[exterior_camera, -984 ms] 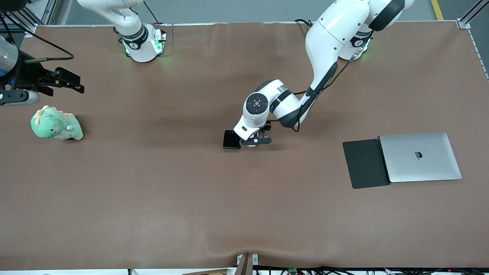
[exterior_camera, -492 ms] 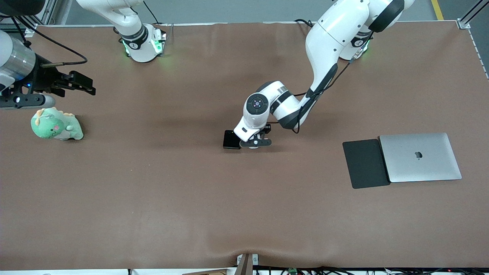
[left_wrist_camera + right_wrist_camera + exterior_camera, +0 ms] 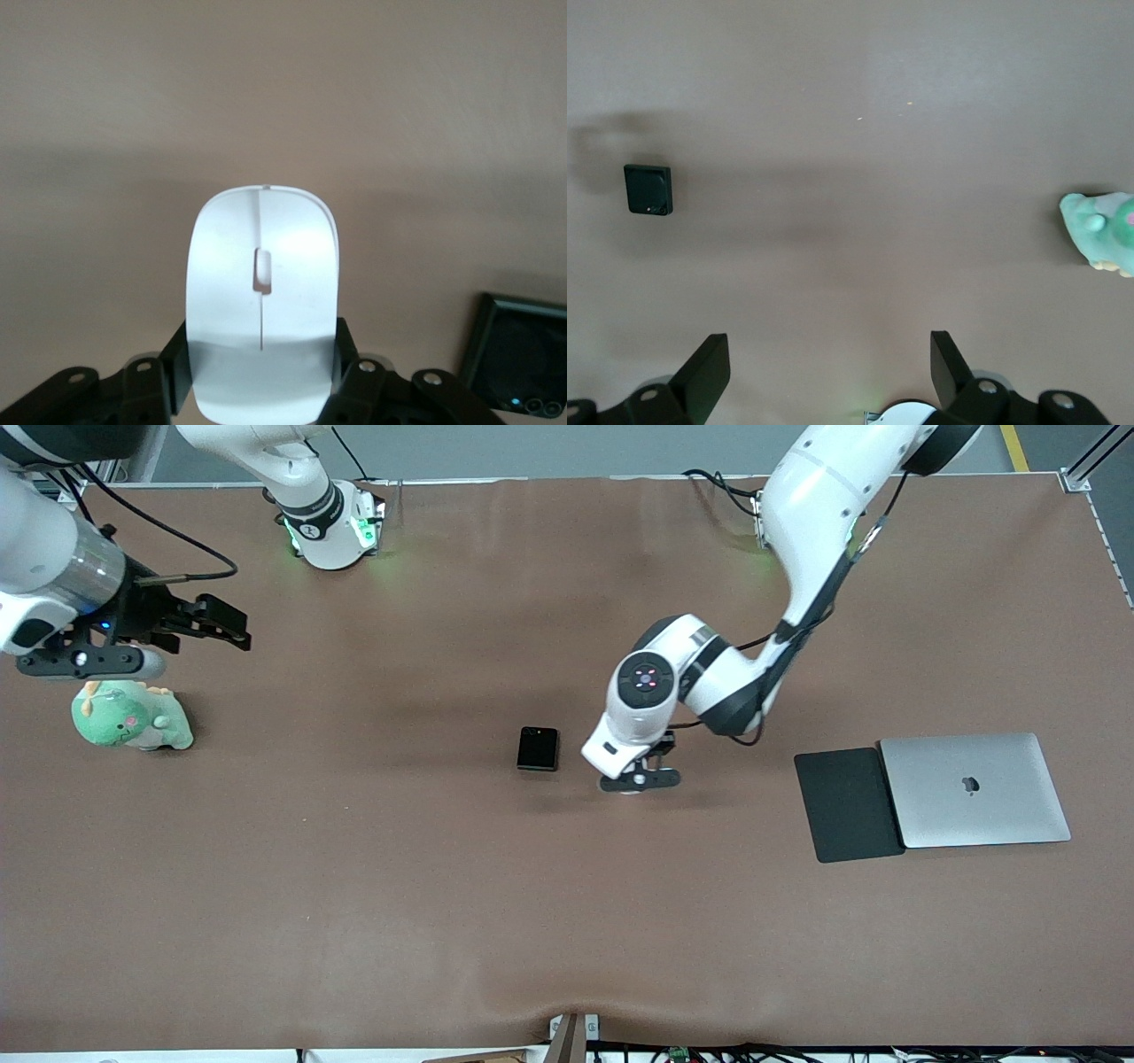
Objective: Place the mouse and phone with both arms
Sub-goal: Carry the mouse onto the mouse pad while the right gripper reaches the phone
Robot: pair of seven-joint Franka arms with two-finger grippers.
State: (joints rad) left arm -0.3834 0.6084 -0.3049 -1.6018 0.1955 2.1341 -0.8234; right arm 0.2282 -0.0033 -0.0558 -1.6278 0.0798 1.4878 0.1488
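The mouse [image 3: 262,305] is pinched at its sides by the left gripper [image 3: 263,372], jaws pressed against it, above the desk [image 3: 354,868] beside the phone [image 3: 538,748]. The right gripper [image 3: 830,367], jaws spread wide and empty, is held over the desk by the toy [image 3: 129,717]. Since the earlier frame, the left gripper has been lifted off the phone toward the pad [image 3: 848,803]; the right has advanced.

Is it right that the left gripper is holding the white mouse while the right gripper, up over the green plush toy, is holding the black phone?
Not quite. The left gripper does hold the mouse, but the right gripper is open and empty, as the right wrist view shows. The phone lies on the table. The right gripper is indeed above the plush toy.
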